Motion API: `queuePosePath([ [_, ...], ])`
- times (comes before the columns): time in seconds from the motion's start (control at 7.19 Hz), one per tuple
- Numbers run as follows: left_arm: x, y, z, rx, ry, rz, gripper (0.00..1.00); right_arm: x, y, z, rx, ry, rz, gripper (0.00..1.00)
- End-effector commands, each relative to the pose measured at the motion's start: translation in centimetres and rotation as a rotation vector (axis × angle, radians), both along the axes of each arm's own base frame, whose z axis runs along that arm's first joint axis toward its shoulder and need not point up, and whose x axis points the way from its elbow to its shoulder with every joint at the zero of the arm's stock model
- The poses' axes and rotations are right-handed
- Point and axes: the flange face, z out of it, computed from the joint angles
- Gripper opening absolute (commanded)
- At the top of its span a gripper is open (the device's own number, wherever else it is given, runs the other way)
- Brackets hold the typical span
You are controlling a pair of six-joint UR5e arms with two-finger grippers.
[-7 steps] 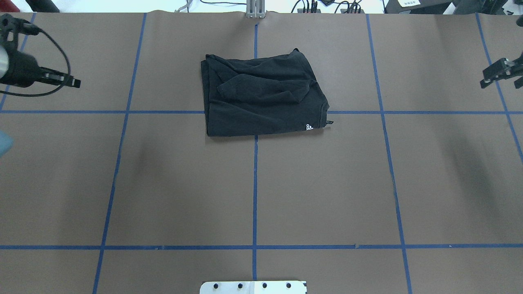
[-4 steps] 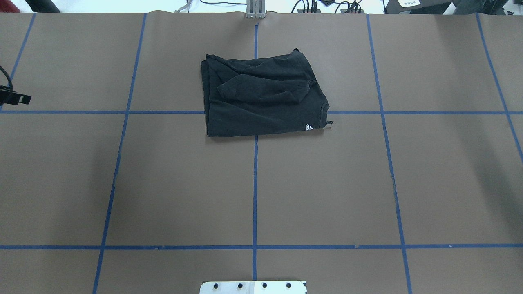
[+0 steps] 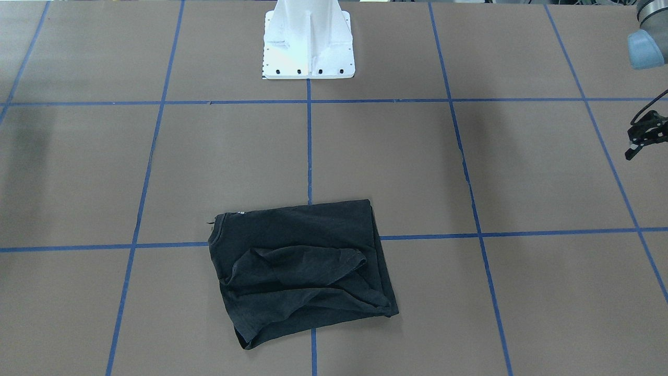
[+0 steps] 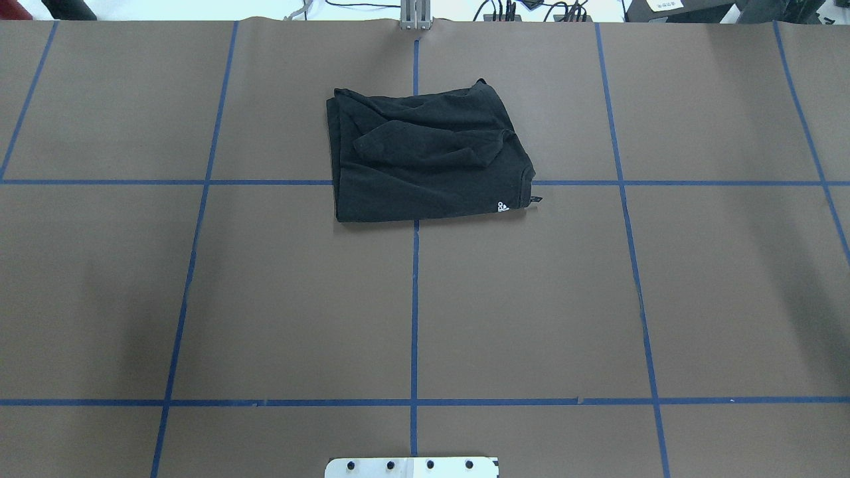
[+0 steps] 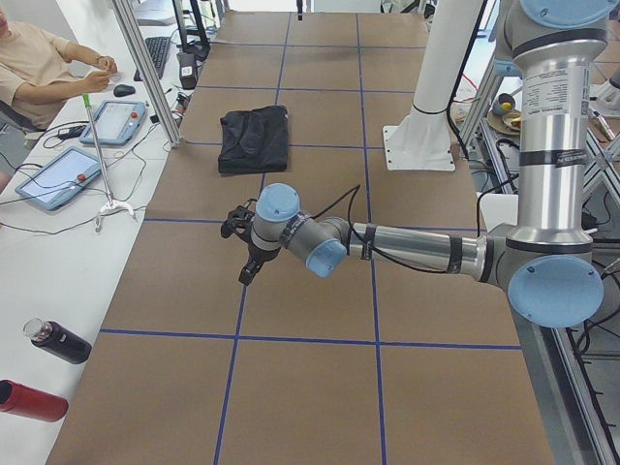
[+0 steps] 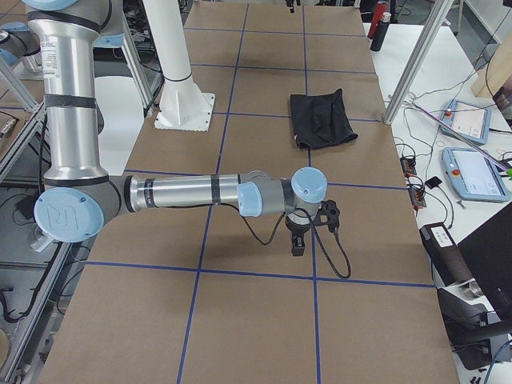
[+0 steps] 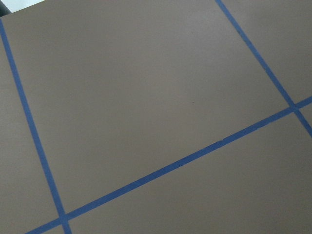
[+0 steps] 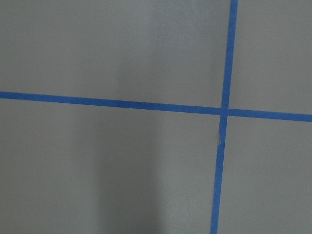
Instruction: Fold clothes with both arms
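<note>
1. The black T-shirt (image 4: 425, 159) lies folded into a compact rectangle on the bench (image 4: 199, 299), straight out from the white pedestal (image 3: 308, 42). One sleeve sits rumpled on top.
2. Folding looks essentially done; at most a smoothing pass is left.
3. The left arm (image 5: 417, 250) and right arm (image 6: 184, 192) hang low, well out to either side of the pedestal, carrying nothing. Their jaws are wide open.
4. Room to move is wide around the shirt; only the bench edge farthest from the pedestal runs near it.
</note>
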Motion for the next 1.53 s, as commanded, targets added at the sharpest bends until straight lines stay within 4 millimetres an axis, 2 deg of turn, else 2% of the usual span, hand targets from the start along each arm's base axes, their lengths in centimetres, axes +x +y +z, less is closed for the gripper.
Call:
queuePosePath([
  [0.0, -1.8, 1.0, 0.7, -0.028, 0.018, -0.024, 1.00, -0.1, -0.2, -0.1, -0.006, 0.005, 0.006, 1.00],
  [0.14, -3.3, 0.3, 0.4, -0.049, 0.019, -0.059, 1.00, -0.2, -0.2, -0.2, -0.003, 0.009, 0.005, 1.00],
  [0.56, -5.0, 0.4, -0.3, -0.072, 0.018, -0.092, 1.00, -0.3, -0.4, 0.2, 0.000, 0.038, 0.003, 1.00],
  [0.7, -5.0, 0.5, -0.7, -0.069, 0.026, -0.087, 1.00, -0.2, -0.4, 0.1, 0.006, 0.038, 0.005, 1.00],
  [0.97, -5.0, 1.0, -2.9, -0.027, 0.033, -0.087, 1.00, -0.2, -0.4, 0.1, 0.008, 0.035, 0.005, 1.00],
  [1.39, -5.1, 1.3, -3.3, -0.019, 0.034, -0.086, 1.00, -0.3, -0.5, -0.3, 0.014, 0.028, 0.003, 1.00],
])
